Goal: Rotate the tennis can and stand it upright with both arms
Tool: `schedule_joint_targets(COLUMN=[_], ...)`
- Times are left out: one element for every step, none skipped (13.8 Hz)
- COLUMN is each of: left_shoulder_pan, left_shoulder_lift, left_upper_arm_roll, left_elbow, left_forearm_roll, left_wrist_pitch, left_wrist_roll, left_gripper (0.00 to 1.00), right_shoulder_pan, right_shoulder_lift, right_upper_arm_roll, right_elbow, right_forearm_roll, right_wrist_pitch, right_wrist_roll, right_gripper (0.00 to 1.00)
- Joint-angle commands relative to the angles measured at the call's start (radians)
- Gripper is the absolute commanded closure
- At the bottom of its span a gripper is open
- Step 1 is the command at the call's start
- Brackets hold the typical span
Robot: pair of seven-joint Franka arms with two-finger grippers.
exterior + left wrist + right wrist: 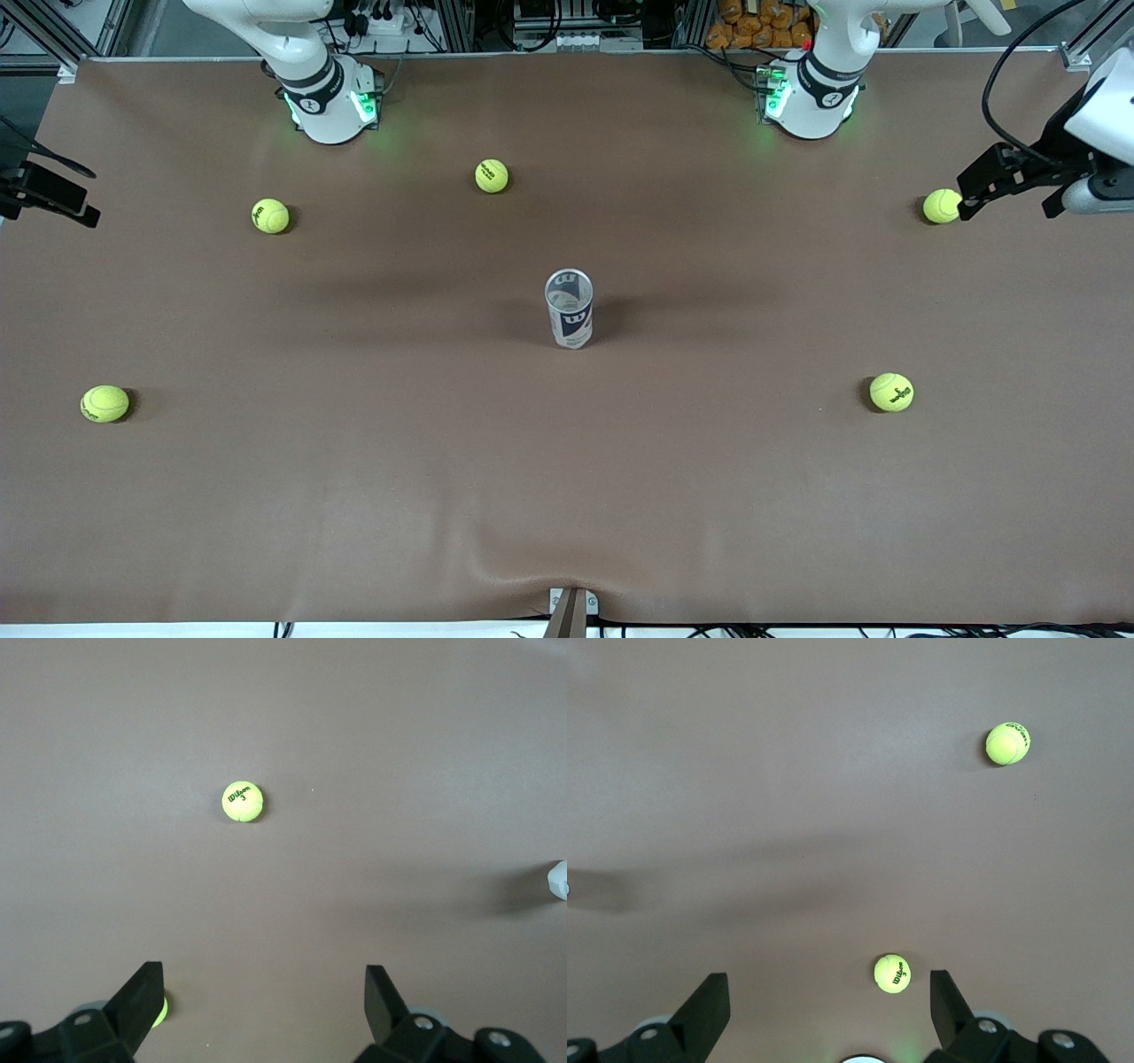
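Upright tennis can (pixel 569 309), well apart from both jaws

Pretty clearly a robotics lab, not anyone's home. Two white jointed robot arms sit bolted at the table edge, each with a green-lit base (pixel 332 106) (pixel 806 102). The wide table is covered in a plain brown cloth (pixel 354 496). Past the bases there's silver aluminium framing (pixel 461 27), tangles of black cables (pixel 390 22) and a white power strip (pixel 576 40). A black gripper hangs open at the right arm's end of the table.
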Motion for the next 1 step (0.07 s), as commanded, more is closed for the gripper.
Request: schedule_joint_targets(left_shoulder_pan=[0.012], left_shoulder_lift=[0.003], left_upper_arm_roll=[-0.007], left_elbow=[0.034], left_forearm_roll=[0.004], left_wrist_pitch=[-0.038], left_wrist_roll=[0.018], left_gripper=[0.0], right_shoulder_pan=[-0.009], right_shoulder_lift=[0.007], right_upper_arm_roll=[0.006], right_elbow=[0.02], right_forearm_roll=[-0.008], right_wrist_pitch=[-0.013], right_wrist_roll=[-0.001], right_gripper=[0.0])
